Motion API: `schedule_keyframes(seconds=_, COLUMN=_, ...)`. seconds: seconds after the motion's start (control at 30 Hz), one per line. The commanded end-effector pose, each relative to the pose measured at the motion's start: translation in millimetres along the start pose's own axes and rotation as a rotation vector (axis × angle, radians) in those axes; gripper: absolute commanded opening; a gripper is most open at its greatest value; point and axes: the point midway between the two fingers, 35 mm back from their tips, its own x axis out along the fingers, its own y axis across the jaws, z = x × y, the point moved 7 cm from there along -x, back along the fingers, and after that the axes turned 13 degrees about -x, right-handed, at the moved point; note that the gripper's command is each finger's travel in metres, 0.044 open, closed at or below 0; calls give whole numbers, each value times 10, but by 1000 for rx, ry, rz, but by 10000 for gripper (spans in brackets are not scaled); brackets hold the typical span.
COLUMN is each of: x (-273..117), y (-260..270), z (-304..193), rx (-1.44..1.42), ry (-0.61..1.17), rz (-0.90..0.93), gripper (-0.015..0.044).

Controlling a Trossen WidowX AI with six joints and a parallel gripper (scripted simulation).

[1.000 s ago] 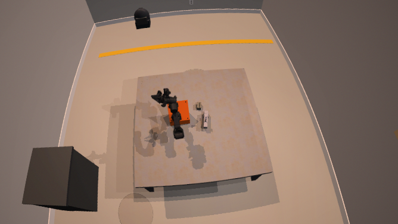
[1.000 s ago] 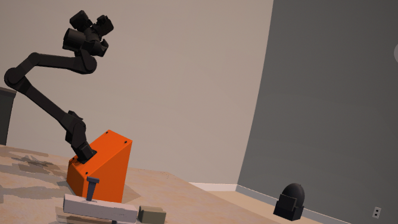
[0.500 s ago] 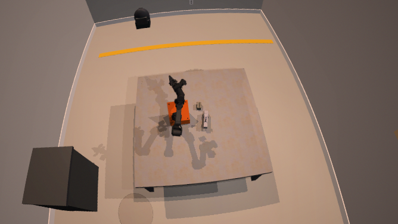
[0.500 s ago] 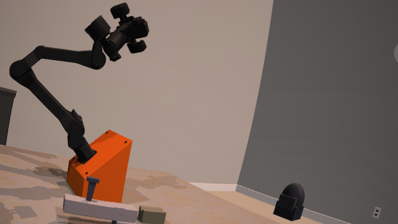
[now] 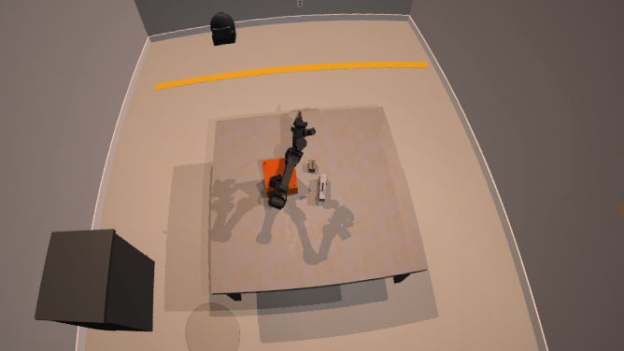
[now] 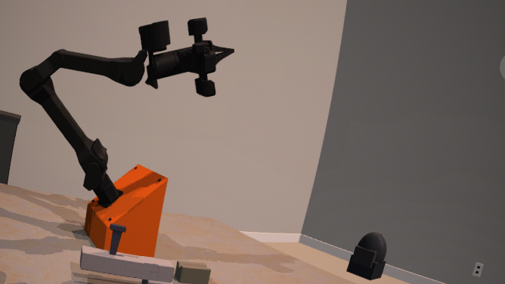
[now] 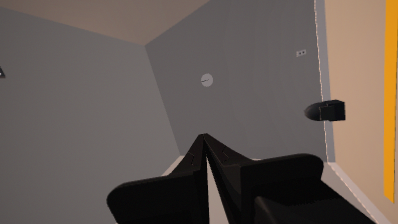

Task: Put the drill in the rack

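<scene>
A pale bar-shaped holder (image 5: 322,178) (image 6: 128,264) lies on the table beside the orange base. A dark key (image 6: 116,241) with a flat head stands up out of its top, leaning slightly. A small dark piece shows under the holder at the bottom edge of the exterior view; whether it is the drill cannot be told. A small olive block (image 5: 312,166) (image 6: 193,273), apparently the rack, sits just beyond one end of the holder. My gripper (image 5: 300,112) (image 6: 233,50) (image 7: 203,138) is shut and empty, fingertips together, high above the table and away from the holder, pointing towards the far wall.
The orange wedge base (image 5: 272,168) (image 6: 141,223) carries the arm and stands beside the holder on the table (image 5: 374,224). A dark cabinet (image 5: 77,275) stands off the table's near left corner. A black object (image 5: 223,30) (image 6: 368,253) (image 7: 332,110) is by the far wall.
</scene>
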Motion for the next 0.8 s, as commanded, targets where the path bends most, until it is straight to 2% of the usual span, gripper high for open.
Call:
schedule_keyframes(seconds=0.0, x=-37, y=-366, z=392, rx=-33, ry=-159, rz=-265, gripper=0)
schedule_keyframes(seconds=0.2, x=-271, y=-835, z=810, rx=-75, ry=-290, rz=-639, gripper=0)
schedule_keyframes(seconds=0.4, x=-633, y=-1206, z=1091, rx=-109, ry=-327, rz=-1001, gripper=0)
schedule_keyframes(seconds=0.6, x=-1096, y=-1494, z=1261, rx=-140, ry=-253, rz=-1369, gripper=0)
schedule_keyframes(seconds=0.77, x=-1519, y=-1633, z=1354, rx=-147, ry=-125, rz=-1661, gripper=0)
